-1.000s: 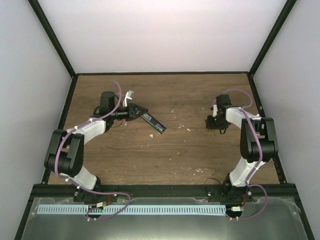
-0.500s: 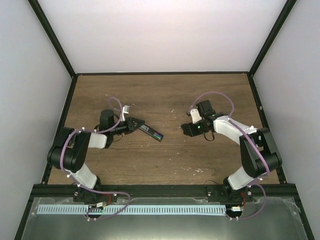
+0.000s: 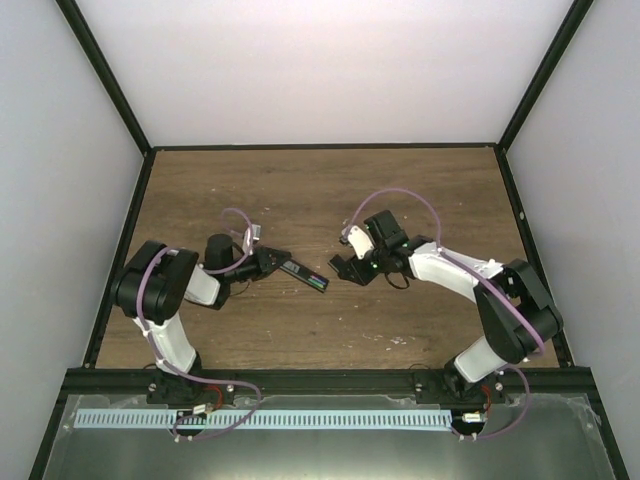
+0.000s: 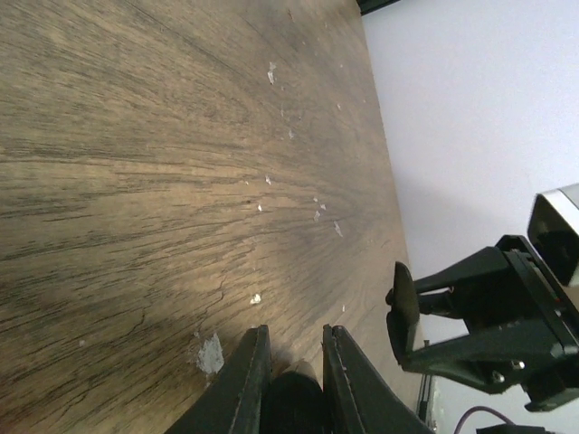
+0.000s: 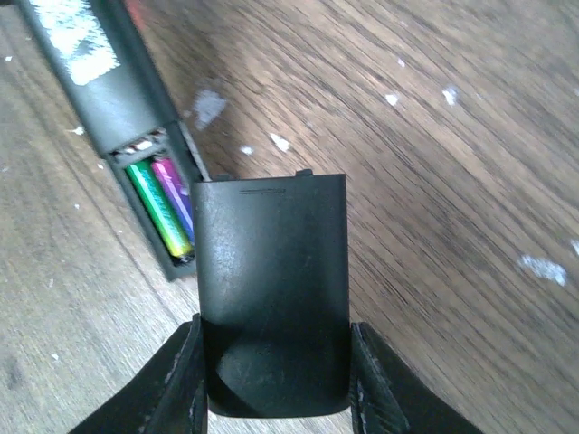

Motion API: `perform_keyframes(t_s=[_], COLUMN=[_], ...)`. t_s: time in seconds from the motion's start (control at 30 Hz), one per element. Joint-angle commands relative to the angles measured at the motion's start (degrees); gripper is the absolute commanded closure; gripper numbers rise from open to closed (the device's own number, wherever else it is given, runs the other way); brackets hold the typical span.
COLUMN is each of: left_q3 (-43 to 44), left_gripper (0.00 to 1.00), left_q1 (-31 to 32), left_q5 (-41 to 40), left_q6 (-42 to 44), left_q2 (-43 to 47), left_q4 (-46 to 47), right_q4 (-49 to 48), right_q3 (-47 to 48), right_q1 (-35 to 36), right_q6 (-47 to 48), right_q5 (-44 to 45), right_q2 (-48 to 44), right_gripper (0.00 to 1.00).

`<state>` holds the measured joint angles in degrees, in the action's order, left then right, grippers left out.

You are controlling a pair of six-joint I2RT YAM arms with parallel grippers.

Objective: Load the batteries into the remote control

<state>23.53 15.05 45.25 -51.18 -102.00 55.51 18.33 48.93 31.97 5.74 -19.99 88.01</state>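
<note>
- Two batteries point(image 5: 166, 203) lie side by side in the open compartment point(image 5: 145, 149) at one end of the remote control point(image 5: 95, 68). The green battery point(image 5: 157, 212) is on the far side from the cover, and the purple-blue battery point(image 5: 172, 188) is just beside the cover's corner.
- The remote control is a little left of the middle of the wooden surface point(image 5: 434, 136), between the two arms. Its open end points toward the right arm.
- The left end effector point(image 4: 294, 362) is pressed together on the other end of the remote control. In the left wrist view only a dark piece of it shows between the two fingers point(image 4: 242, 384).
- I cannot tell if the remote control rests on the surface or is held a little above it.
- The right end effector point(image 5: 273, 362) pinches a black battery cover point(image 5: 271, 253) by its lower part, one finger on each long side.
- The cover is tilted a little and its free edge points to the remote control. The edge is just beside the compartment and hides its corner in the right wrist view. I cannot tell if they are touching.
- In the top view, the right end effector is near the open end of the remote control, and the left end effector is at the opposite end.
</note>
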Motion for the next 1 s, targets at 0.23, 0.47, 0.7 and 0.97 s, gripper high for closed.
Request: perform_keyframes(t_s=[0.23, 0.47, 0.7, 0.97], left_q3=[-1.63, -1.6, -1.3, -1.32], left_gripper=[1.0, 1.0, 1.0, 1.0], left_q1=[0.34, 0.35, 0.33, 0.34], left_q5=[-0.83, -1.53, -1.75, -2.11], left_q6=[-2.93, -1.69, -1.29, -0.88], left_q2=[-7.73, -7.83, -7.63, -7.17], left_q4=[12.08, 10.48, 9.36, 8.67], right_q4=[-1.43, -0.41, 0.09, 1.16], right_q3=[4.17, 5.9, 8.1, 9.84], right_q1=[5.82, 7.49, 8.55, 8.6], right_q6=[10.87, 13.34, 15.18, 16.71], right_q5=[-0.87, 0.03, 1.49, 1.45], right_q2=[4.31, 7.09, 10.49, 12.19], right_gripper=[0.73, 0.73, 0.73, 0.73])
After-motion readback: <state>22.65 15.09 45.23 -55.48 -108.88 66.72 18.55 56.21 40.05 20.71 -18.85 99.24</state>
